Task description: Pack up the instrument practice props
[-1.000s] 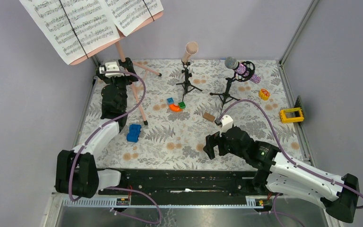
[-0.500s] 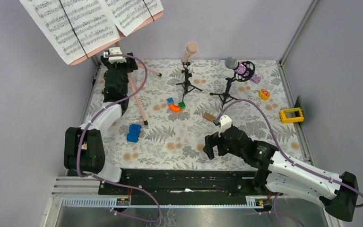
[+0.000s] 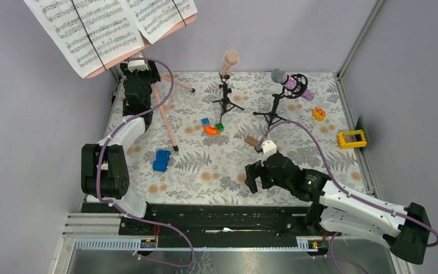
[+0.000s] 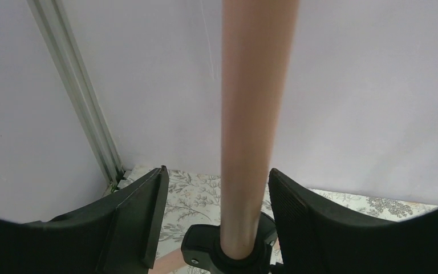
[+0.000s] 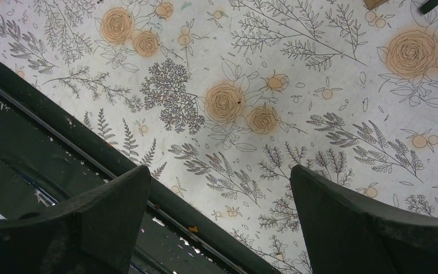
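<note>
The salmon-pink rack [image 3: 187, 20] stands at the back left on pink tripod legs [image 3: 168, 123] and holds white sheet-music pages [image 3: 105, 25]. My left gripper [image 3: 144, 73] is open around the rack's pink pole [image 4: 254, 114], just above the black hub [image 4: 228, 251]. In the left wrist view [image 4: 217, 220] the pole stands between the fingers, nearer the right one. The plain pink microphone [image 3: 230, 59] and the purple glitter microphone [image 3: 288, 82] sit on black stands at the back. My right gripper [image 3: 252, 177] is open and empty above the mat near the front edge; it also shows in the right wrist view [image 5: 219, 214].
A blue toy car [image 3: 161, 160] lies near the front tripod leg. Orange and green blocks [image 3: 211, 128], a brown block [image 3: 252, 140], a yellow frame block [image 3: 351, 138] and a small yellow toy [image 3: 319, 113] lie on the floral mat. Grey walls close three sides.
My left arm has reached farther back, bringing its open gripper around the rack's pole. My right gripper has lowered slightly.
</note>
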### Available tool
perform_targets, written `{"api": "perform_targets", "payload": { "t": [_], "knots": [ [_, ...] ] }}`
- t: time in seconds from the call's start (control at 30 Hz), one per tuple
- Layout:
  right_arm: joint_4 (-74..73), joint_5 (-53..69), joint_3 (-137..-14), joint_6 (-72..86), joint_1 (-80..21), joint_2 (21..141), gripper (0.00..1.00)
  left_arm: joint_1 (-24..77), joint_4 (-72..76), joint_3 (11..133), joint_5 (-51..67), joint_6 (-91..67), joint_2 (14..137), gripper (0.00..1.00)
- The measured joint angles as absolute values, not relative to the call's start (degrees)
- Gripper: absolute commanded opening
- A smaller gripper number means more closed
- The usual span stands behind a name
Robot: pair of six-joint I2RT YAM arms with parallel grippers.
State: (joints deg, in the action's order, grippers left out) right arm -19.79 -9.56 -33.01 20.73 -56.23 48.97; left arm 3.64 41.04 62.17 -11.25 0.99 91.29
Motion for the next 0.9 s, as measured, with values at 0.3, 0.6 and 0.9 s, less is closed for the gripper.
{"api": "perform_targets", "payload": {
  "t": [0.3, 0.6, 0.9],
  "knots": [
    [-19.79, -9.61, -33.01, 20.73, -56.23, 50.26, 1.0, 2.31, 39.11, 63.37, -7.51, 0.54, 92.71, 0.21],
    [-19.79, -9.61, -33.01, 20.73, -56.23, 50.89, 1.0, 2.2, 38.96, 63.42, -6.0, 0.93, 92.79, 0.0],
    [-19.77, -11.27, -32.97, 20.75, -56.23, 48.77, 1.0, 0.84, 33.15, 65.49, -0.08, -0.43, 92.16, 0.0]
  ]
}}
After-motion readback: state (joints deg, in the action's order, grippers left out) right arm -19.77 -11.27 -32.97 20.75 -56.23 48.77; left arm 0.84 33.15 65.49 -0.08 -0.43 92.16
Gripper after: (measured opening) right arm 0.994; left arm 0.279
